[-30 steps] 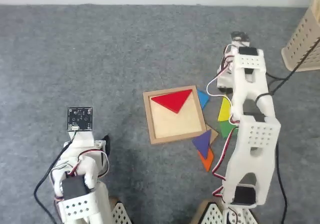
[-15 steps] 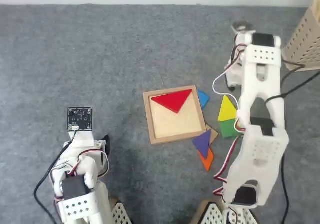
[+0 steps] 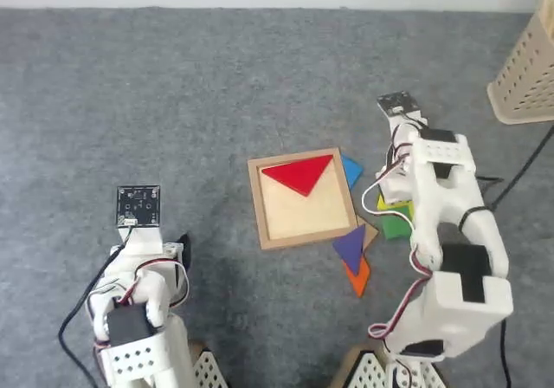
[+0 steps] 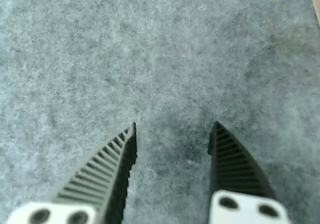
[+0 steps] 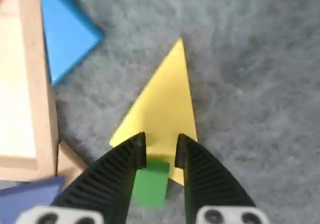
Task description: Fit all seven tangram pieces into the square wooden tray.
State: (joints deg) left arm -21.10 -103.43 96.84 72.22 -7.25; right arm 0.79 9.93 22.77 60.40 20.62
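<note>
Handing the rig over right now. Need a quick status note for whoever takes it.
Left claw: open, over bare carpet, away from the pieces.
Right claw: open, over the yellow triangle, green piece between its fingers.
Done: red triangle in the tray.
Left: blue triangle, yellow, green, purple triangle, orange triangle, tan piece, all on the carpet on the right arm's side of the tray.

1. Left arm [image 3: 130,314] sits folded back on itself at the near left, its upper links bunched over its base.
2. Left gripper [image 4: 175,126] points down, jaws spread wide apart.
3. Right arm [image 3: 446,223] stretches forward on the right, wrist tipped downward.
4. Right gripper [image 5: 161,135] points down, its jaws a narrow gap apart and nearly parallel.
</note>
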